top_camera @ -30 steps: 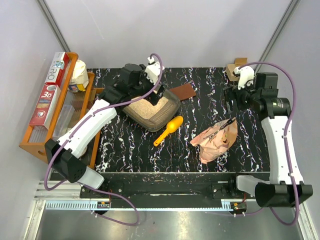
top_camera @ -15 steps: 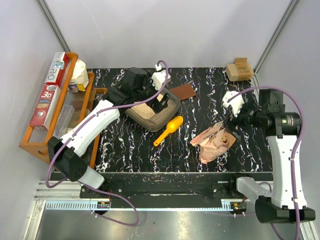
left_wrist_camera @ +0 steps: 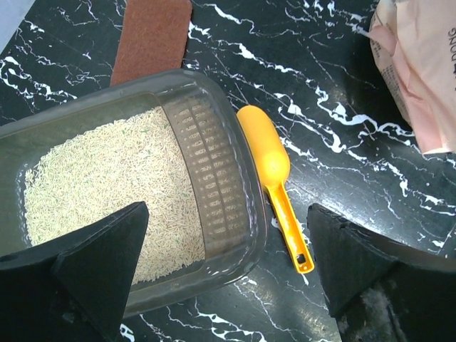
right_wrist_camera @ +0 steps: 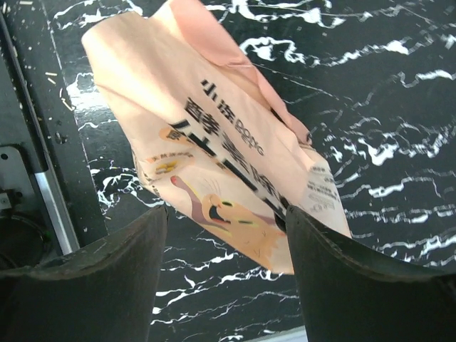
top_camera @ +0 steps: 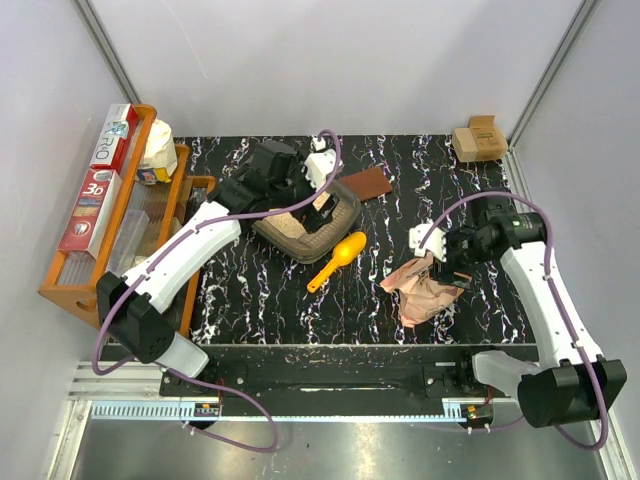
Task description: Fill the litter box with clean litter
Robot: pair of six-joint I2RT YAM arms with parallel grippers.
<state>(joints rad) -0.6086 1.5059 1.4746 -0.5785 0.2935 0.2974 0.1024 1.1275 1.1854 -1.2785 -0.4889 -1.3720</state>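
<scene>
The dark grey litter box sits left of the table's middle, partly filled with beige clean litter. In the left wrist view the litter covers the floor of the box. My left gripper is open and empty, with its jaws well above the litter box. My right gripper is open just above the pink pig-printed bag, with the bag's end between the jaws. I cannot tell whether it touches the bag.
A yellow-orange scoop lies beside the box's right side. A brown pad lies behind the box. A cardboard box stands at the back right. An orange wooden rack with boxes lines the left edge.
My right arm has swung from the back right down and left onto the pink bag. My left gripper has shifted slightly right over the litter box's right end.
</scene>
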